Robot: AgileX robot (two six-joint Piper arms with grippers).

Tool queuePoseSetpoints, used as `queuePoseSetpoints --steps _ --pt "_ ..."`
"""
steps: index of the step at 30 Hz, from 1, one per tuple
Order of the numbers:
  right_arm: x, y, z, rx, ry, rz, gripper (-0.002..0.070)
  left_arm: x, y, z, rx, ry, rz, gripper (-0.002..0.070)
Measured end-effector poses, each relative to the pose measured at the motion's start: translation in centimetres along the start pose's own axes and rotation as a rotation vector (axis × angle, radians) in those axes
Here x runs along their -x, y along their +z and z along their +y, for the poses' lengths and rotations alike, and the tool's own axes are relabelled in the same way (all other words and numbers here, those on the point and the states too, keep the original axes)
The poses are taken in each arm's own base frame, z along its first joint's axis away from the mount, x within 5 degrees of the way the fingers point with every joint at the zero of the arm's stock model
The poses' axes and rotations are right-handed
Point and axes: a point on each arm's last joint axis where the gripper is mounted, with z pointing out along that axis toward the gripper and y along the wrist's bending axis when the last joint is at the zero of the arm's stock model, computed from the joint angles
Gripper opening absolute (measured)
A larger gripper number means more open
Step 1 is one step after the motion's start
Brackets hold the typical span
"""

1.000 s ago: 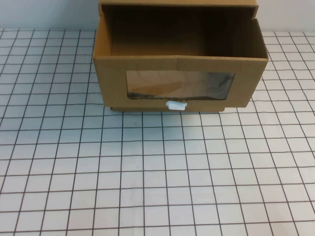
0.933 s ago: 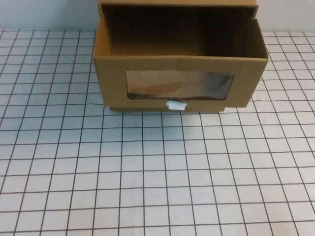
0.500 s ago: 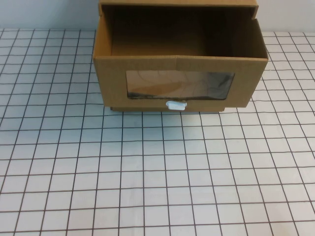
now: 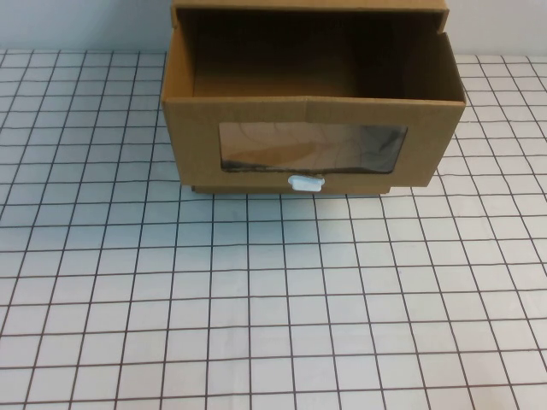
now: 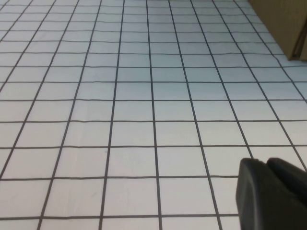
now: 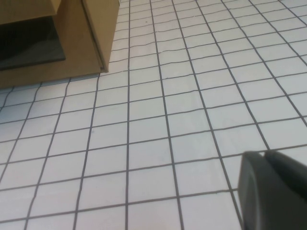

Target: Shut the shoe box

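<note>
Left gripper (image 5: pixel 271 194) hanging over bare gridded table (image 4: pixel 273 307), only dark tip showing in its wrist view; closed. Right gripper (image 6: pixel 273 191) hovering over grid well away from box, toward robot; likewise closed. Neither arm appearing in high view. Shoe box (image 4: pixel 312 107) sitting at table's far edge, middle, drawer sticking out toward robot, window (image 4: pixel 312 147) facing front, white tab (image 4: pixel 306 183) at lower edge.
</note>
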Motion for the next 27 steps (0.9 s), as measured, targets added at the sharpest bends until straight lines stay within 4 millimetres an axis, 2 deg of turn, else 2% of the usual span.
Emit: queuePoseSetpoints --steps 8,13,17,21,24,27 --pt "0.3 0.0 0.0 -0.002 0.0 -0.035 -0.0014 0.2 0.0 0.0 -0.001 -0.002 -0.027 -0.0005" --pt "2.1 -0.2 -0.1 -0.016 0.0 -0.233 -0.0014 1.6 -0.1 -0.1 -0.017 -0.091 -0.181 -0.0005" --pt "4.7 -1.3 -0.3 -0.038 0.004 -0.546 -0.0014 4.0 -0.9 0.0 -0.077 -0.346 -0.453 -0.0005" --pt "7.0 -3.3 -0.5 -0.063 0.008 -0.88 -0.0014 6.5 -2.7 0.5 -0.196 -0.61 -0.783 -0.0005" --pt "7.9 -4.6 -0.6 -0.076 0.011 -1.046 -0.0014 7.7 -4.2 0.8 -0.259 -0.656 -0.993 -0.0005" --pt "8.3 -5.4 -0.7 -0.084 0.013 -1.145 -0.0014 8.2 -5.3 1.0 -0.292 -0.657 -1.121 -0.0005"
